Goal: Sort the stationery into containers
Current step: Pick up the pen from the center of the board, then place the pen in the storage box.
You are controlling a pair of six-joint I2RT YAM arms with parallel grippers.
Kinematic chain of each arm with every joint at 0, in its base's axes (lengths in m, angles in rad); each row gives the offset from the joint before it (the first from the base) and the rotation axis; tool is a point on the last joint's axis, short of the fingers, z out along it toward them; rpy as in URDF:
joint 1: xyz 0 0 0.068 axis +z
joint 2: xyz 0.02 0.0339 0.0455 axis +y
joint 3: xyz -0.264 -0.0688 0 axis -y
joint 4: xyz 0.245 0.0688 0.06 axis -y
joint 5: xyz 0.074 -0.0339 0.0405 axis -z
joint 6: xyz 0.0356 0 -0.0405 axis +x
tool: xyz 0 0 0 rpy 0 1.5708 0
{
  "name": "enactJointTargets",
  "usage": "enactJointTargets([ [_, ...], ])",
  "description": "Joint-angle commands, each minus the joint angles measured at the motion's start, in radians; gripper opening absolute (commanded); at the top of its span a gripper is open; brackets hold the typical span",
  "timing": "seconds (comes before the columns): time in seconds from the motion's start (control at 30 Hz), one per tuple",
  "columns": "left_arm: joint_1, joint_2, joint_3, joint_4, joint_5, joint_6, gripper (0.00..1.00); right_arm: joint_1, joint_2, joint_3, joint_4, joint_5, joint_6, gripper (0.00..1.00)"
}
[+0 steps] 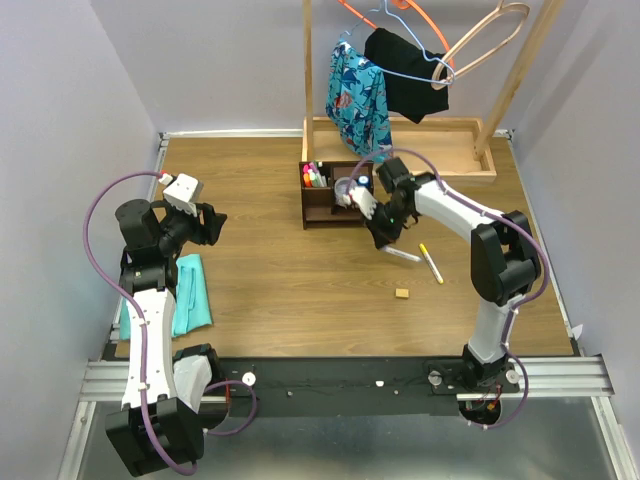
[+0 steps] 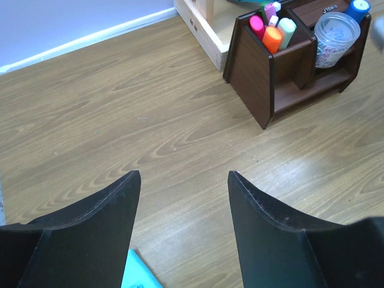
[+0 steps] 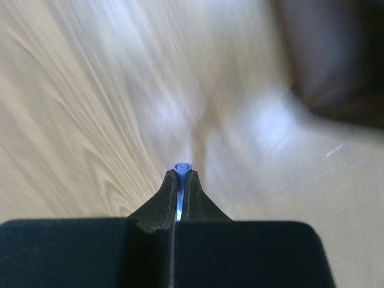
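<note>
The jaws of the right gripper (image 3: 182, 175), closed on just the end of the blue-tipped marker (image 3: 182, 166), may let it swivel or drop short of the organizer (image 2: 252, 78); the left gripper (image 2: 183, 180) jaws stand open.

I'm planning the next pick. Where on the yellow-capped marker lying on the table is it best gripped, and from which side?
Take the yellow-capped marker at mid-barrel, straight down from above, jaws closing across its width. It lies flat and diagonal on the table, clear of the eraser, so its long sides are open and the middle should keep it balanced.
</note>
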Motion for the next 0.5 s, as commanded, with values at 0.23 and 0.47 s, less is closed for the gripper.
enactJointTargets([
  [0.23, 0.010, 0.006, -0.006, -0.028, 0.010, 0.003, 0.69, -0.003, -0.043, 0.339, 0.515, -0.632, 0.485, 0.01],
  [0.47, 0.018, 0.034, -0.002, -0.086, 0.002, 0.034, 0.69, 0.002, -0.014, 0.127, 1.490, -0.538, 0.939, 0.01],
])
